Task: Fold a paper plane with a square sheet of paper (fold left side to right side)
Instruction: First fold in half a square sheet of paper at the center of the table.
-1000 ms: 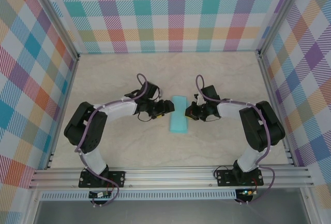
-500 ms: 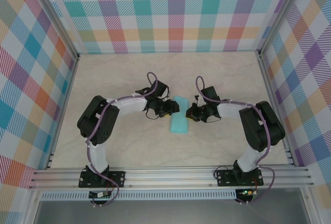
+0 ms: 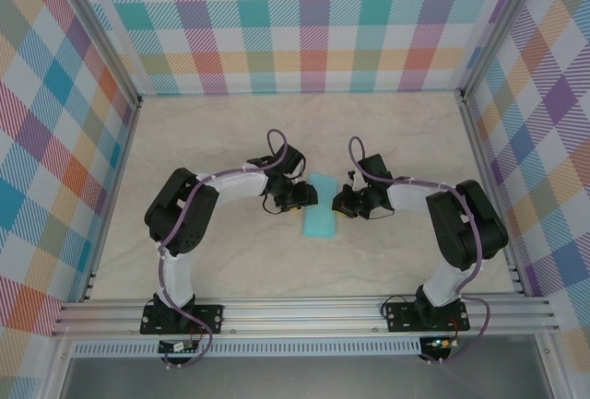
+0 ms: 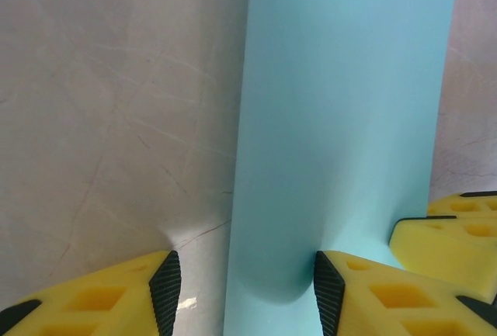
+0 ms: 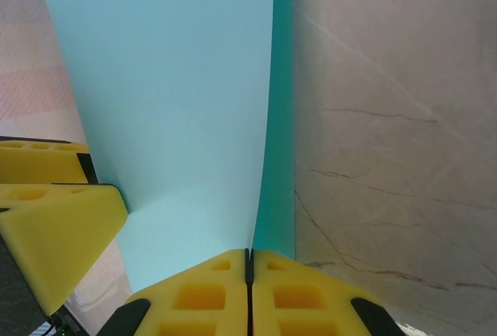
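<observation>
Changed since a second ago: left arm's elbow swung inward toward the centre, left hand (image 3: 307, 194) brought closer against the paper plane (image 3: 320, 219); right arm and paper where they were. Nearest: aluminium rail (image 3: 304, 311) carrying both arm bases. Next in, mid-worktop: paper plane, at this stage a long turquoise folded strip lying flat, lengthwise away from the bases, between the two hands. Left hand: half open, straddling the strip's left long edge, one pad (image 4: 365, 289) pressing down on the sheet and dimpling it, the other resting on bare worktop (image 4: 116, 119). Right hand (image 3: 335, 201): pressed together, pinching the right edge of the upper layer, that layer curling up slightly off a darker strip of paper beneath. Handling, as judged: very light, thin and limp; no stiffness beyond its creases; likely to slide on the smooth marbled surface unless pinned; easily dented or mis-creased by a hard squeeze. Best hold, as judged: a shallow pinch on a free long edge of the top layer only, opposite side held down flat, lift kept low so the layer bends and does not buckle. Risk, as judged: catching both layers at once, or dragging the whole strip sideways. Farthest: bare worktop beyond the strip, then the plaid back wall (image 3: 313, 21).
</observation>
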You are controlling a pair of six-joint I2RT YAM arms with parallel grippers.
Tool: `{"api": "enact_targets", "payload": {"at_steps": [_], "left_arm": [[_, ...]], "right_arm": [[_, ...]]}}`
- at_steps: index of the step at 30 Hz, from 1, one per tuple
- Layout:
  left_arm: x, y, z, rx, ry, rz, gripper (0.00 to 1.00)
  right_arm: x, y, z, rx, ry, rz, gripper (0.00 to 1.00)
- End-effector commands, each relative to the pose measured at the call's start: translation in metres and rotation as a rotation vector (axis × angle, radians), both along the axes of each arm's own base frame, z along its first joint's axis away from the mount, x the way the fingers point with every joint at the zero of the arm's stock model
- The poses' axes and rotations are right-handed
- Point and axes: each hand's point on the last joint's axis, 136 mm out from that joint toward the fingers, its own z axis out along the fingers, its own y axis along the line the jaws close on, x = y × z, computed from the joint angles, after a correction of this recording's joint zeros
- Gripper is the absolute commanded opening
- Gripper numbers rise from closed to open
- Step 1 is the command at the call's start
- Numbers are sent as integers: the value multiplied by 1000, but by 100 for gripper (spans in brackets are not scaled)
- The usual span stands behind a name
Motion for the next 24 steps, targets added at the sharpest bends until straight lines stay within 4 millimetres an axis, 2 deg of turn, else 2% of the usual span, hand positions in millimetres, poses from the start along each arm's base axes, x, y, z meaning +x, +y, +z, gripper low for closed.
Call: {"api": "enact_targets", "payload": {"at_steps": [1, 7, 10, 13, 17, 21, 24], "left_arm": [[-3, -5, -2, 17, 0, -28, 51], [-2, -7, -6, 18, 9, -28, 48], [-3, -5, -9, 27, 13, -31, 46], [-4, -5, -11, 32, 20, -35, 46], [-3, -5, -12, 34, 19, -36, 46], [-3, -6, -12, 38, 20, -39, 46], [-3, -5, -12, 43, 20, -39, 46]], "right_arm": [[-6, -1, -6, -15, 16, 18, 7], [-6, -4, -2, -33, 9, 26, 12], [-5, -12, 8, -77, -32, 26, 23], [-6, -26, 15, -145, -62, 24, 32], [-9, -50, 18, -223, -80, -11, 37], [-17, -72, 8, -318, -51, -31, 35], [-22, -75, 0, -331, -28, -33, 29]]}}
